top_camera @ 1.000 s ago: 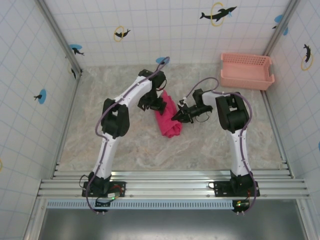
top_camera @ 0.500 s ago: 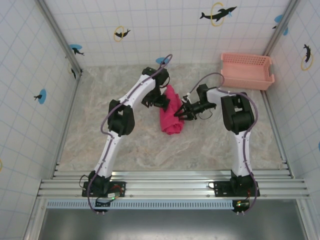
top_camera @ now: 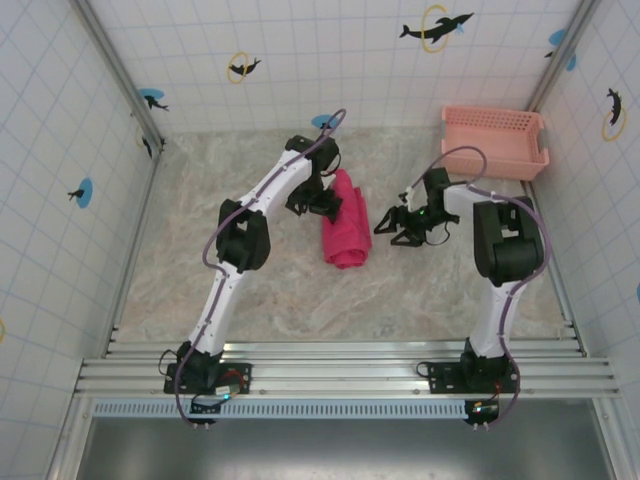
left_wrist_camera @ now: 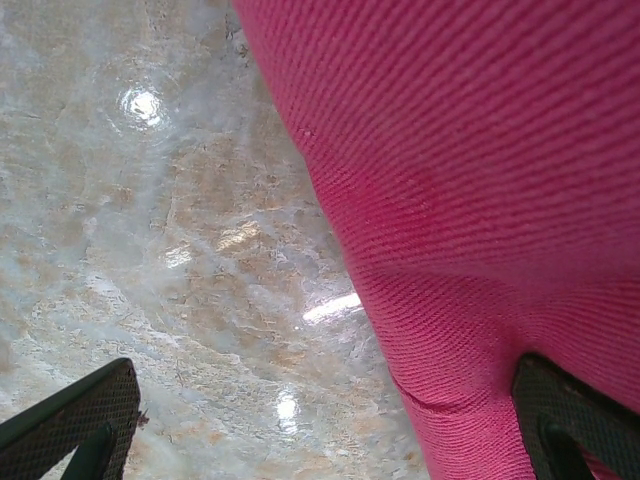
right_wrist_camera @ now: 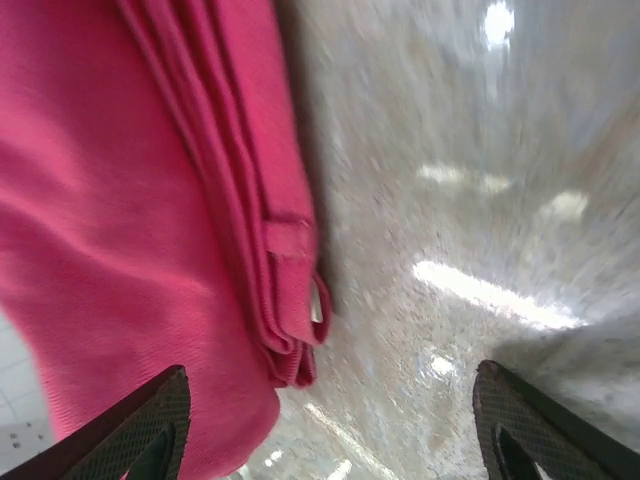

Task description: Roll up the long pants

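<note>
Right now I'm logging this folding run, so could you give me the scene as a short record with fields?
pants: red, folded into a narrow bundle, lying mid-table
left hand: open, at the far left side of the pants
right hand: open, to the right of the pants, apart from them
basket: pink, at the far right corner
table: marbled top

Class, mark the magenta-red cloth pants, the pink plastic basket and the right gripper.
Magenta-red cloth pants (top_camera: 343,226), top view, bundle's middle.
Pink plastic basket (top_camera: 495,165), top view, near wall.
Right gripper (top_camera: 386,228), top view, between fingers.
</note>
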### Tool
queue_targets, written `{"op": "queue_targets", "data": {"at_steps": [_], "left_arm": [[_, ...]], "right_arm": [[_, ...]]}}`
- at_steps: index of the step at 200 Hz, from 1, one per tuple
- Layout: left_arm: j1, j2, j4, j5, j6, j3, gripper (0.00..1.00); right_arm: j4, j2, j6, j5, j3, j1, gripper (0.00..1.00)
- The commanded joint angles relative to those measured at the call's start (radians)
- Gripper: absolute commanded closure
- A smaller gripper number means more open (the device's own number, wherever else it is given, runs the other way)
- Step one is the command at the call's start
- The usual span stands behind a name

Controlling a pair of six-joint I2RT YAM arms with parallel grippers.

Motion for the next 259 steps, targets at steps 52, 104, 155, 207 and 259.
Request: {"op": "queue_targets", "data": {"at_steps": [52, 104, 155, 207, 259], "left_arm": [[-0.03, 0.065, 0.006, -0.013, 0.007, 0.002, 0.03], [-0.041, 0.076, -0.006, -0.007, 0.004, -0.006, 0.02], [-0.053, 0.091, 0.003, 0.008, -0.005, -0.03, 0.03], [-0.059, 0.11, 0.009, 0.029, 0.002, -0.054, 0.03], [-0.057, 0.077, 0.046, 0.065, -0.006, -0.131, 0.03]], "right_arm": [[0.468, 0.087, 0.304, -0.115, -0.056, 0.068, 0.23], [0.514, 0.122, 0.362, -0.2, 0.003, 0.113, 0.22], [0.568, 0.11, 0.426, -0.221, 0.016, 0.185, 0.21], [0.489, 0.18, 0.39, -0.197, 0.115, 0.254, 0.21], [0.515, 0.253, 0.413, -0.155, 0.217, 0.258, 0.81]]}}
